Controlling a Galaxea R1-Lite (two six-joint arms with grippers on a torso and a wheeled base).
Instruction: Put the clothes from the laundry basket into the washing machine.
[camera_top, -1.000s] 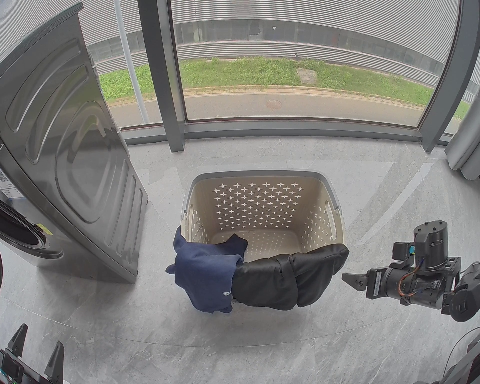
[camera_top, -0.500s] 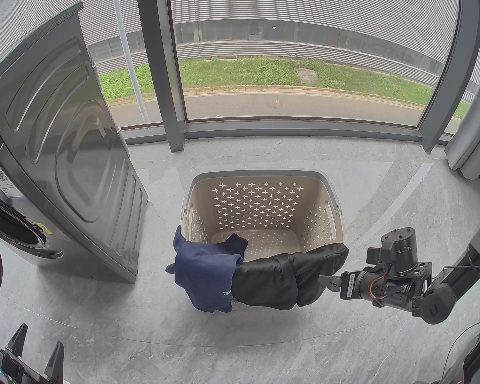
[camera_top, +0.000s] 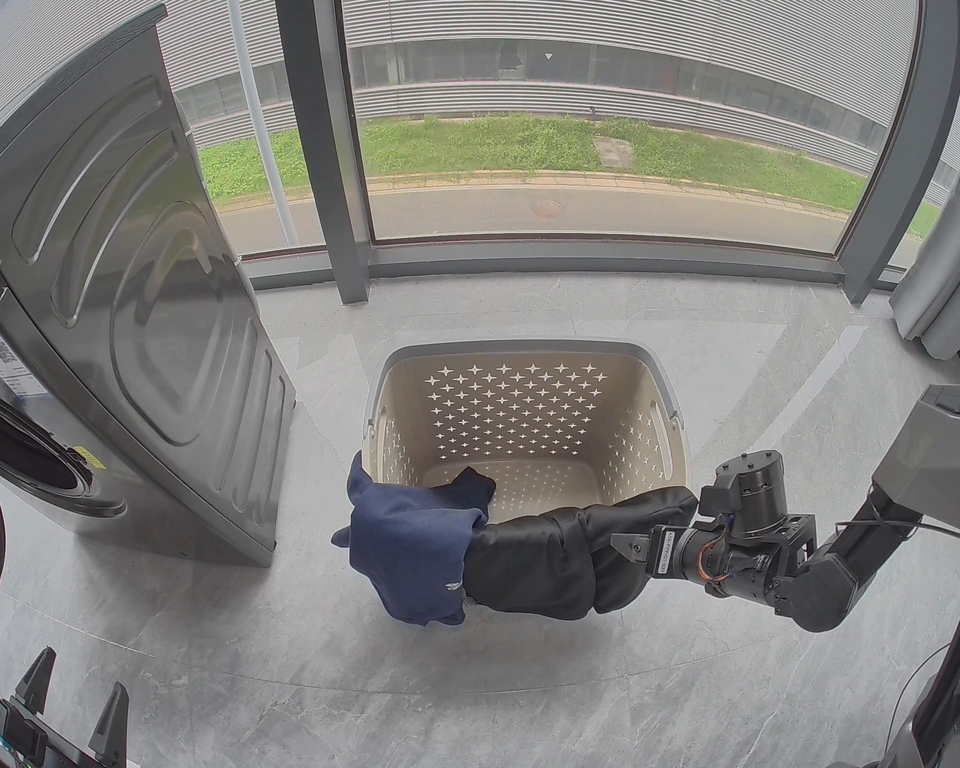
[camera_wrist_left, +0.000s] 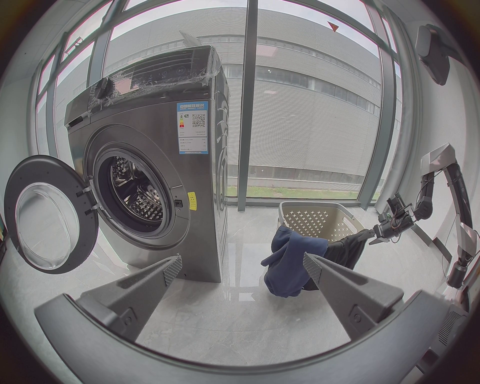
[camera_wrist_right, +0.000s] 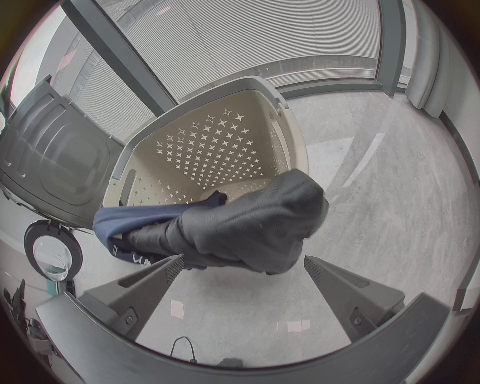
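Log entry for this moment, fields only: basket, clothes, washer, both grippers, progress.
basket: stands to the right of the washer
blue garment: draped over the basket's front rim, left part
black garment: draped over the same rim, right of the blue one, touching it
door: open
drum: no clothes seen inside
left gripper: open, low, far from the basket
right gripper: open, at the black garment's right end, not closed on it
progress: nothing loaded yet

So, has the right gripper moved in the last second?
Yes. The right gripper moved toward the robot's left, closer to the laundry basket, up to the black garment draped over its near rim.
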